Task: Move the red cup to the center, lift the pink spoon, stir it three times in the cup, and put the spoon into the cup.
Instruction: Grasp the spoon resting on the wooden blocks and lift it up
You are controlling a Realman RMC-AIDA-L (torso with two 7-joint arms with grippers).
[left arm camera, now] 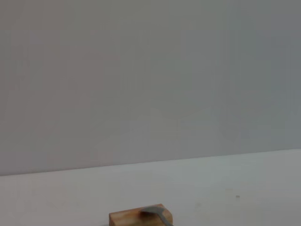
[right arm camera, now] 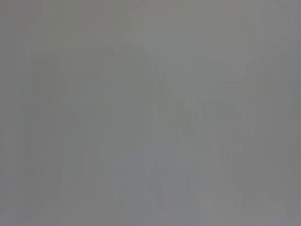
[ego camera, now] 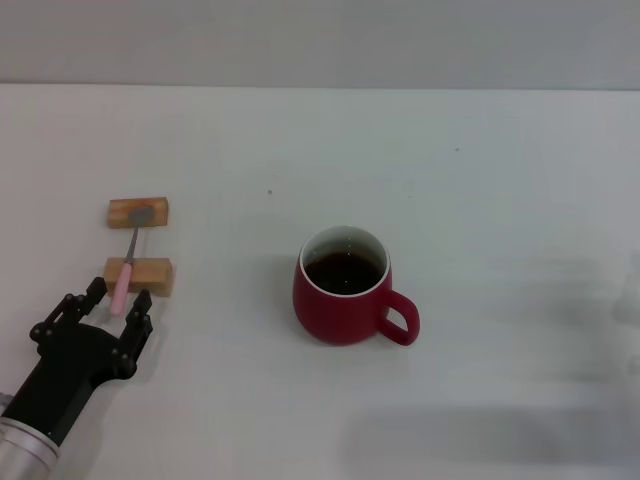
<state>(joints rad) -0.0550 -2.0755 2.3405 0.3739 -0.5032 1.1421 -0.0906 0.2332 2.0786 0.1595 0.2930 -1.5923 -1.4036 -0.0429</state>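
Near the middle of the white table (ego camera: 480, 150), the red cup (ego camera: 345, 290) is standing upright with dark liquid inside, its loop handle pointing toward the robot's right and slightly toward the robot; by the look of it the cup is already sitting at the centre, so the spoon pickup is judged the step in hand. Well off to the robot's left, two wooden blocks are lying one beyond the other, the far block (ego camera: 139, 212) and the near block (ego camera: 139, 275), and the pink spoon (ego camera: 128, 265) is bridging them: grey bowl resting on the far block, pink handle crossing the near block and overhanging toward the robot. Its long axis is running almost straight away from the robot, tilting slightly rightward at the bowl end. Just short of that handle tip, the left gripper (ego camera: 112, 310) is hovering low, fingers spread apart with the handle end lying between them, not yet pinched. The left wrist view is showing only the far block and spoon bowl. The right gripper is not showing anywhere, so the left arm is clearly the nearer one.
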